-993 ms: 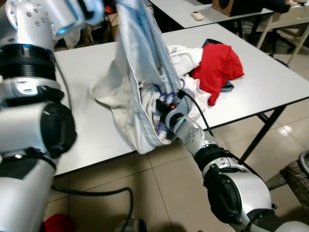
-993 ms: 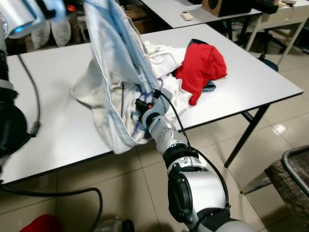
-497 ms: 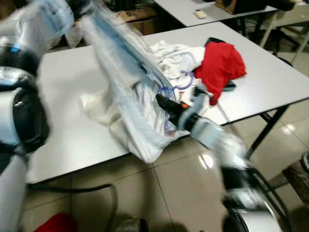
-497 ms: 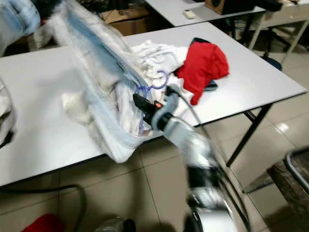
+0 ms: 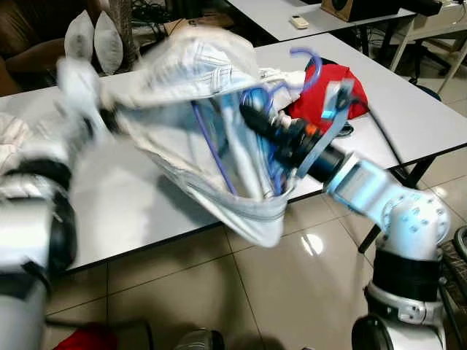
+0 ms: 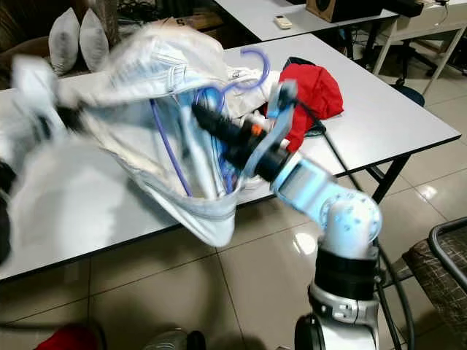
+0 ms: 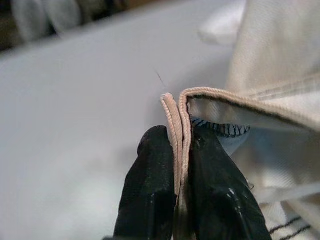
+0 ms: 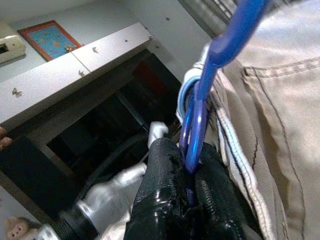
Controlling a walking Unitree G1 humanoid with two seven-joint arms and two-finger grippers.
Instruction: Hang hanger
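A pale, off-white garment (image 5: 182, 109) is stretched out above the white table (image 5: 139, 211), its lower part sagging past the front edge. Inside it sits a blue hanger (image 5: 212, 148), whose hook (image 6: 256, 61) pokes up near the red cloth. My right gripper (image 5: 249, 115) reaches into the garment's opening and is shut on the hanger (image 8: 196, 117). My left gripper (image 5: 108, 121), blurred by motion, holds the garment's far left end. The left wrist view shows the left gripper (image 7: 182, 147) shut on a folded beige hem (image 7: 178, 117).
A red cloth (image 5: 344, 86) and a heap of white clothes (image 5: 276, 76) lie on the table behind my right arm. Two pillows (image 5: 92, 38) stand beyond the table. A second table (image 5: 277, 18) carries a remote. A chair (image 6: 438, 262) is at lower right.
The garment has swung from hanging steeply to stretched sideways. My left arm has dropped to the left with the hem. My right gripper has risen, lifting the hanger so its hook stands clear.
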